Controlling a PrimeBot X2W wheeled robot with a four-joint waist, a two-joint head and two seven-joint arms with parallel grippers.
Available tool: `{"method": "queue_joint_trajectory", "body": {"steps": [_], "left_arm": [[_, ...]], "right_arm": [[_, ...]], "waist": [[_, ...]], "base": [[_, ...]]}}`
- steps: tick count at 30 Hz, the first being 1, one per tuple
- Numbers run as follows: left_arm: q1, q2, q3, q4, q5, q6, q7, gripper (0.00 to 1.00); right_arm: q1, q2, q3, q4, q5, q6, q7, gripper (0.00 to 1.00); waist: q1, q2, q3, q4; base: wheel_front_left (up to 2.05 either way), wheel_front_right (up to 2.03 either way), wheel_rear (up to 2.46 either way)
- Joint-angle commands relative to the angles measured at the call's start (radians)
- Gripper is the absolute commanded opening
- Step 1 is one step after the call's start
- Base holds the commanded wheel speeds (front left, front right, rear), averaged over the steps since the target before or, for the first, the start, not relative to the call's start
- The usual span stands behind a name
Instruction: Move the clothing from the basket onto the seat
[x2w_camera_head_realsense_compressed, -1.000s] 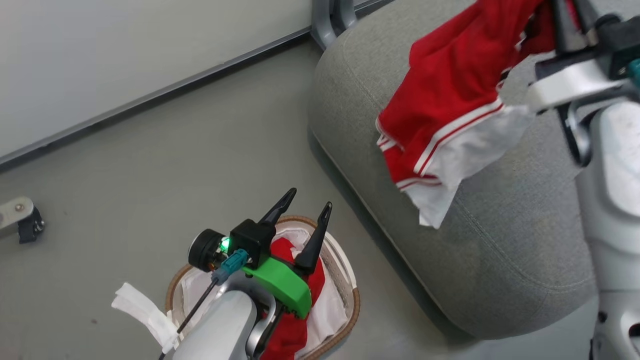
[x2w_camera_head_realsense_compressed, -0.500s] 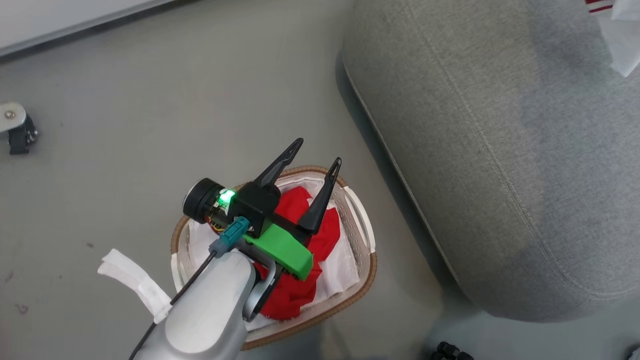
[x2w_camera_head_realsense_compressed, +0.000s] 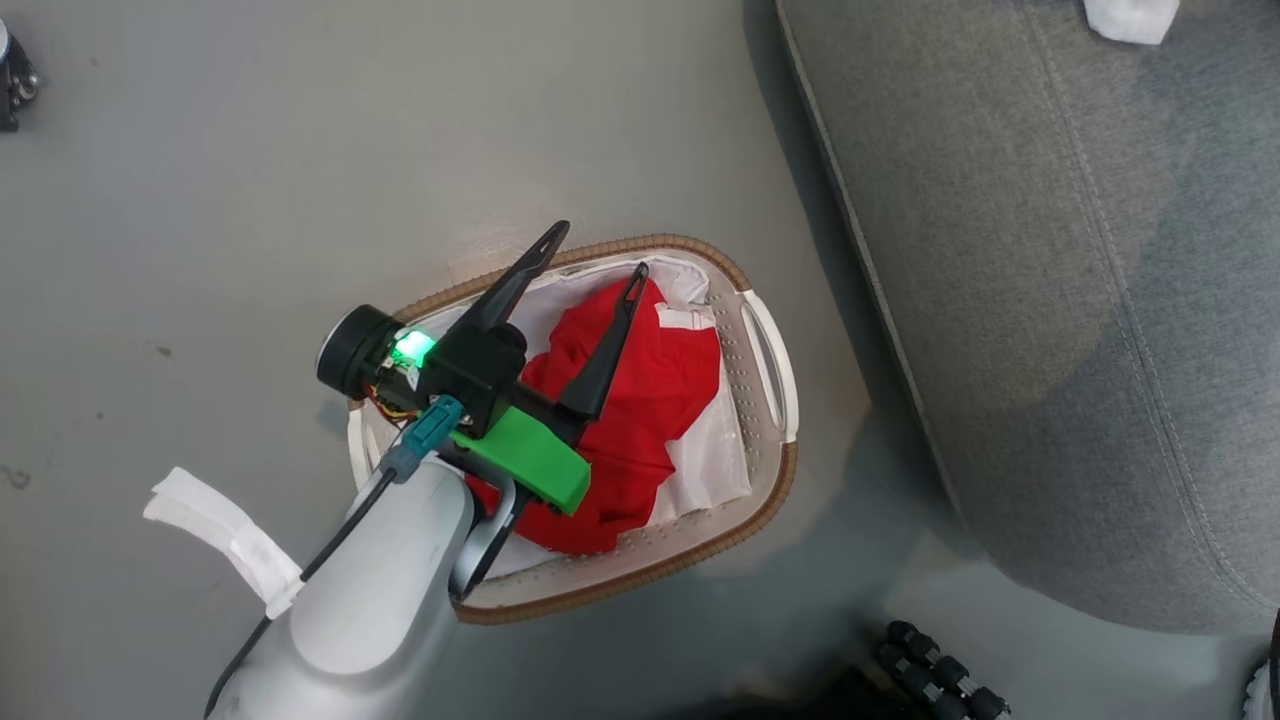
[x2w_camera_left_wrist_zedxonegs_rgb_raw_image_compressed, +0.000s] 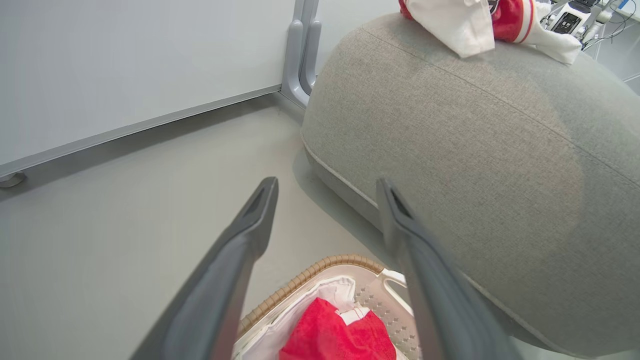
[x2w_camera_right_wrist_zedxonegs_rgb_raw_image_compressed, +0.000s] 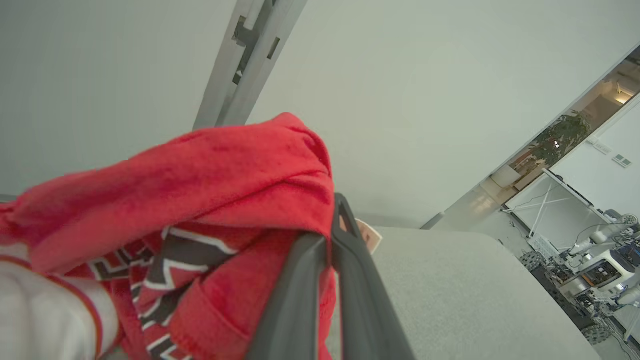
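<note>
Clothing split between basket and seat — one red piece lies in the basket, not yet lifted.
Near left, the left hand hovers spread above that piece, touching nothing. Far right, over the seat, the right hand is pressed together, pinching a second garment. Risk: the left fingers could catch the white liner along with the cloth — dragging the basket up too.

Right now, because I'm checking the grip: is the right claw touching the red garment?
Touching. The right wrist view shows the right claw shut, with the red garment pressed against its fingers and draping off to one side.
</note>
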Motion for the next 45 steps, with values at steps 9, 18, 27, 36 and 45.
{"method": "queue_joint_trajectory", "body": {"steps": [9, 18, 27, 36, 45], "left_arm": [[0.017, 0.022, 0.013, 0.003, 0.016, 0.002, 0.000, 1.00], [0.026, 0.025, 0.010, 0.014, 0.006, 0.001, 0.000, 1.00], [0.047, 0.013, 0.020, 0.016, -0.003, 0.000, 0.000, 1.00], [0.078, -0.021, 0.041, 0.022, -0.023, -0.002, 0.000, 1.00], [0.126, -0.056, 0.114, 0.026, -0.047, -0.003, 0.000, 1.00]], "right_arm": [[0.130, 0.058, -0.034, 0.018, -0.063, -0.001, -0.005, 0.00], [0.213, 0.097, -0.076, 0.004, -0.071, -0.001, -0.005, 0.93], [0.315, 0.124, -0.047, -0.048, -0.048, -0.001, -0.005, 1.00], [0.436, 0.115, 0.003, -0.134, 0.000, -0.001, -0.005, 1.00], [0.468, 0.091, 0.073, -0.182, 0.040, -0.001, -0.005, 1.00]], "waist": [[-0.0002, 0.0000, 0.033, -0.027], [-0.0002, 0.0000, 0.007, -0.051], [-0.0002, 0.0000, -0.067, -0.055], [-0.0002, 0.0000, -0.190, -0.026], [-0.0002, 0.0000, -0.335, 0.040]], "base": [[0.00, 0.00, 0.00], [0.00, 0.00, 0.00], [0.00, 0.00, 0.00], [0.00, 0.00, 0.00], [0.00, 0.00, 0.00]]}}
